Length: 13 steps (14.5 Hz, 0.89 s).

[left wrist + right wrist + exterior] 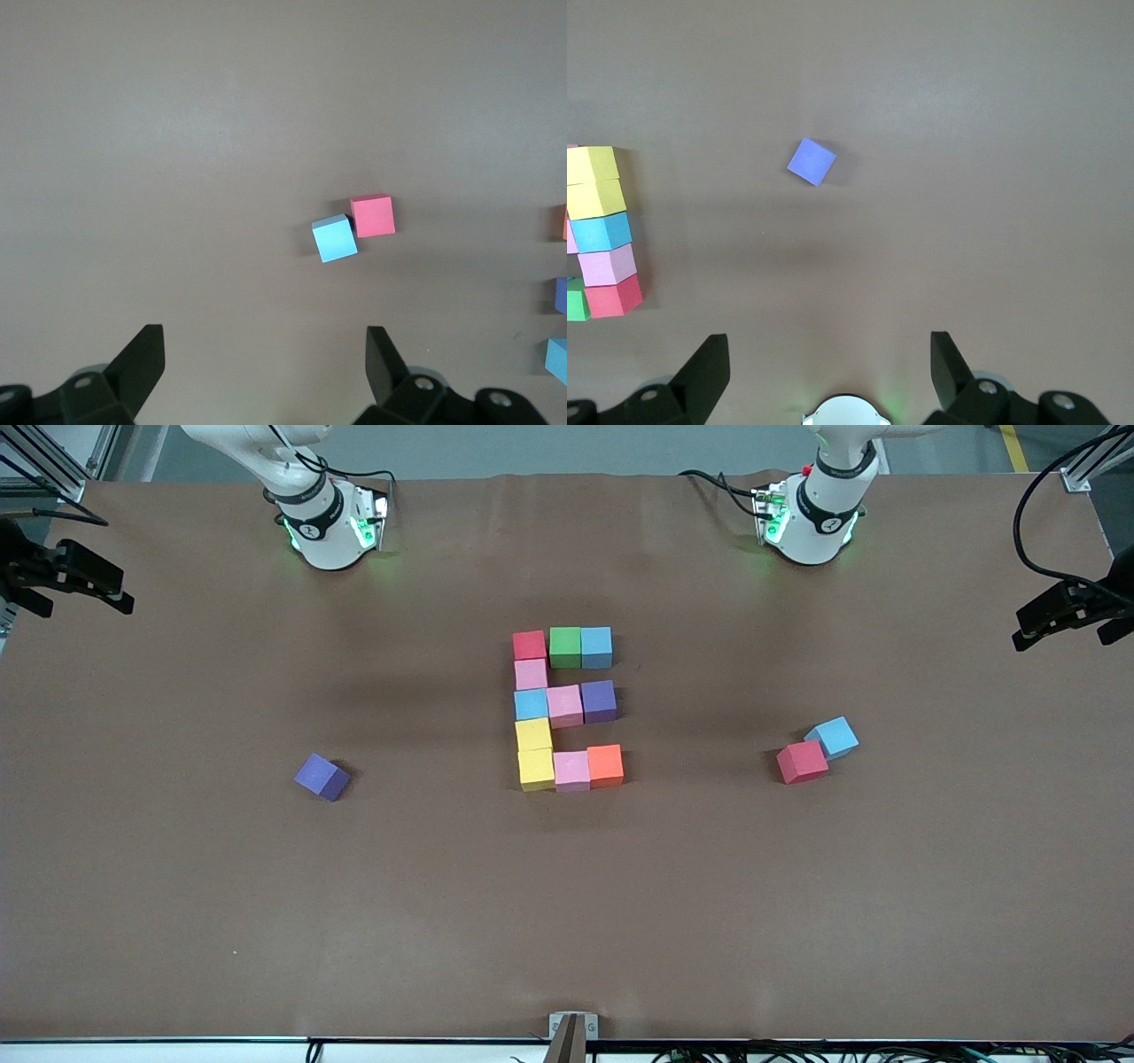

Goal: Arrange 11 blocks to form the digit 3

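Eleven matte cubes [567,708] are sitting flush mid-table [177,912] in a blocky E. Both grippers, left [266,363] and right [830,367], are hanging wide apart, empty, waiting above the brown table.
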Tool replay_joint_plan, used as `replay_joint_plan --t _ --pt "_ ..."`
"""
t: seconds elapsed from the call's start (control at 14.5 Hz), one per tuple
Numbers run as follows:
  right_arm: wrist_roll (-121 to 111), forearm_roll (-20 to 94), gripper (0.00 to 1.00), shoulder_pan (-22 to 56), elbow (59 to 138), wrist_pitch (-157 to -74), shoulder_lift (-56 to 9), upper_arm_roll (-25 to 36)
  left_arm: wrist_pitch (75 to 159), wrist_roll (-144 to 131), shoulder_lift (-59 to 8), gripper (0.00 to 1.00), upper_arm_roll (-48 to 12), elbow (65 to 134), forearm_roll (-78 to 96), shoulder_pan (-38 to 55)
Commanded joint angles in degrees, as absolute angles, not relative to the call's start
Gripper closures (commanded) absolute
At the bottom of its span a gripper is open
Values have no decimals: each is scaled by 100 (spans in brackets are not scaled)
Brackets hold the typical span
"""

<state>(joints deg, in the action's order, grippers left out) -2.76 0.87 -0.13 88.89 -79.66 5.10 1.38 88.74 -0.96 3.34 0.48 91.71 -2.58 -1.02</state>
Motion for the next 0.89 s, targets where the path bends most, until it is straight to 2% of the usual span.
replay_joint_plan --t 0.0,0.83 --pt "-334 18 0 -18 8859 -7928 519 123 8938 35 387 0 105 9202 -149 -88" --pt "-334 17 0 -26 8851 -7954 519 132 9026 35 369 0 70 9193 -79 -62"
